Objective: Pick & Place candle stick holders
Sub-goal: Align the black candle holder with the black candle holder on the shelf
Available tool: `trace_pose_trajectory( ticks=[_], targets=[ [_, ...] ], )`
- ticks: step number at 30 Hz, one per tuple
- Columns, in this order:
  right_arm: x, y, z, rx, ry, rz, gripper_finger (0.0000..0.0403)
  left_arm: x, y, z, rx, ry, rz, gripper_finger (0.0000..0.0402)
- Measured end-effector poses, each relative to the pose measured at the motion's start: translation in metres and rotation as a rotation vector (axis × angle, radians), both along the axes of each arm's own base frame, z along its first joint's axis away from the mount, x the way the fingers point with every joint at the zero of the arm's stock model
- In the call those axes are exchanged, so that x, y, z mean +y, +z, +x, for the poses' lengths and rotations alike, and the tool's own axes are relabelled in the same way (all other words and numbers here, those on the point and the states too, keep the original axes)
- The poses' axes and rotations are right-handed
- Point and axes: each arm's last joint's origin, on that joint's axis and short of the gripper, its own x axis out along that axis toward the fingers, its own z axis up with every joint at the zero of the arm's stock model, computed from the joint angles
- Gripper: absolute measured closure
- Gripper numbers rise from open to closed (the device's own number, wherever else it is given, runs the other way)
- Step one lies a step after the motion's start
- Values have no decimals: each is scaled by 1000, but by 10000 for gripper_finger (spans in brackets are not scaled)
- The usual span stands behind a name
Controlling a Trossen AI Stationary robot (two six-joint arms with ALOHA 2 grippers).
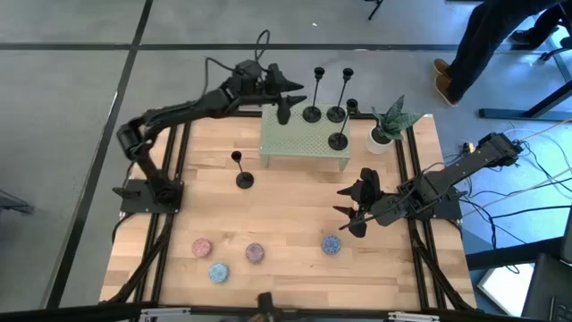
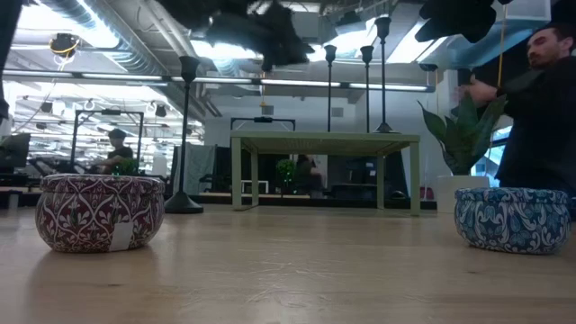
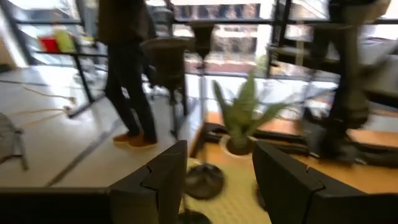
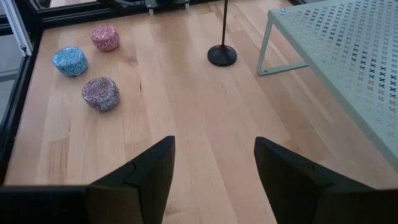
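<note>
Hovering at the upper middle of the high frame, left gripper (image 1: pixel 284 100) over the back left corner of the green perforated shelf (image 1: pixel 290 143), fingers (image 3: pixel 163 180) spread apart with nothing between them. Three candle holders lined up along the shelf's right side: one (image 1: pixel 312 113) at the upper edge, a second (image 1: pixel 336 113) just beside it, a third (image 1: pixel 339 140) nearer the shelf's right edge, all upright. Fourth candle holder (image 1: pixel 243 179) standing alone on the wooden table (image 1: pixel 214 215), left of the shelf and well apart from it; same one (image 4: pixel 222 55) seen upright at the top of the right wrist frame. Potted plant (image 1: pixel 387 125) just right of the shelf, upper right of the tabletop. Right gripper (image 1: pixel 356 207) parked at the right middle of the high frame, above bare wood, fingers (image 4: pixel 146 177) standing wide and empty. Four small speckled tins along the lower part of the table: pink (image 1: pixel 202 247), blue (image 1: pixel 218 272), dark red (image 1: pixel 255 253), another blue (image 1: pixel 331 243) off to the right. Person's legs (image 1: pixel 487 40) at the upper right corner, on the floor beyond the table.
</note>
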Motion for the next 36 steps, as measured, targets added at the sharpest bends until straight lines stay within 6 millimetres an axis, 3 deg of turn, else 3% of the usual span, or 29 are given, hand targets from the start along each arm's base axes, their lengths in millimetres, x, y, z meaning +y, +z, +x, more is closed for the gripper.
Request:
trace_pose_trajectory(
  ticks=[9, 13, 25, 31, 36],
  targets=[
    [0, 0, 0, 0, 0, 0, 178, -47, 55, -64, 73, -141, 29, 229],
    [0, 0, 0, 0, 0, 0, 178, -73, 67, -93, 110, -167, 55, 231],
    [0, 0, 0, -3, -3, -2, 178, -144, 15, -176, 9, -247, 61, 230],
    [0, 1, 1, -16, -17, -15, 178, -162, -18, -206, -40, -230, 45, 231],
    [0, 2, 1, -25, -16, -12, 178, -166, -44, -218, -24, -120, 36, 231]
  ],
)
